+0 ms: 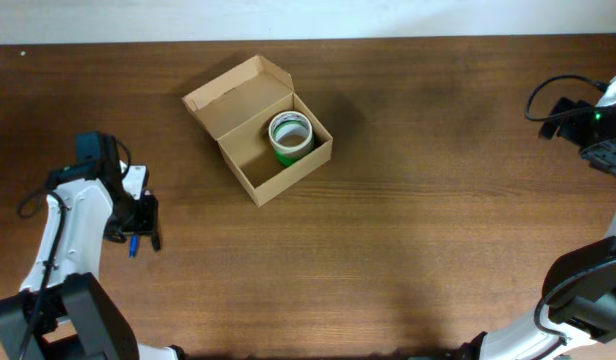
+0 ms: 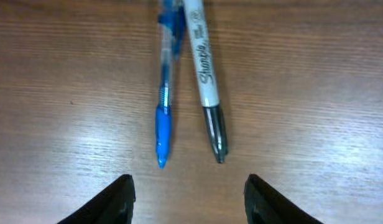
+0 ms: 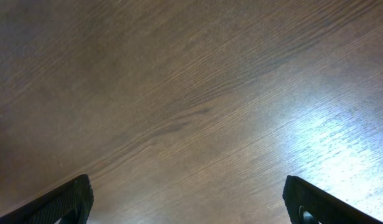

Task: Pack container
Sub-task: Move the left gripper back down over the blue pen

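- The left arm (image 1: 68, 215) is white and black and sits at the left side of the brown wooden table (image 1: 418, 240).
- The left gripper (image 2: 188, 200) points down at the table. Its two black fingers (image 2: 117, 199) are apart, and there is nothing between them.
- A blue pen (image 2: 163, 99) lies flat on the table just in front of those fingers. Its tip points at the gap between them.
- A white marker (image 2: 204, 81) with a dark tip lies right beside the pen, on its right. The two are very close at the far end. Neither one touches the fingers.
- The container (image 1: 246, 160) sits on the table to the right of the left arm, nearer the back edge. It is turned at a slant. Its flap lid (image 1: 233, 92) is open and leans back to the upper left.
- A green roll (image 1: 290, 135) with a white top stands inside the container, at its right end.
- The right gripper (image 3: 190, 208) is far over at the right edge, well apart from the container. Its two black fingers (image 3: 70, 199) are spread wide over bare wood, and it holds nothing.
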`<state>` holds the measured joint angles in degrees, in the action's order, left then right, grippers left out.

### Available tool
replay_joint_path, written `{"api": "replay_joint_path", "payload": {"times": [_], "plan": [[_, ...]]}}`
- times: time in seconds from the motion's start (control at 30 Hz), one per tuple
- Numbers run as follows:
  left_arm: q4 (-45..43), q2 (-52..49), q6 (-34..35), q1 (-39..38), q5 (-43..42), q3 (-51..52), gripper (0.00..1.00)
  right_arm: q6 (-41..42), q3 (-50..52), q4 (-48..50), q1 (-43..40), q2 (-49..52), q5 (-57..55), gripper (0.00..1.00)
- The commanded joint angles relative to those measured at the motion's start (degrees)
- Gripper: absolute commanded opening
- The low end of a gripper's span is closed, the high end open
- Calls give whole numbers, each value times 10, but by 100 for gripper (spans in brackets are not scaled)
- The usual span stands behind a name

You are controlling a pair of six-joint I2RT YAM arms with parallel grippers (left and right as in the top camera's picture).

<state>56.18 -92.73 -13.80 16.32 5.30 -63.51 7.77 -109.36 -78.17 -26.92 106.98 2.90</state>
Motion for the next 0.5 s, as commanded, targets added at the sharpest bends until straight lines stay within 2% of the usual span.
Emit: {"api": "replay_joint_path", "payload": {"times": [0.0,0.2,0.47], "plan": [[-21,1,-56,24,-13,5,56,5,2,0,-2,-10,-2,99],[-59,-19,-82,46,-28,5,56,5,2,0,-2,-10,-2,99],[-82,-79,-82,50,-56,5,56,4,2,0,-2,-10,-2,99]]}}
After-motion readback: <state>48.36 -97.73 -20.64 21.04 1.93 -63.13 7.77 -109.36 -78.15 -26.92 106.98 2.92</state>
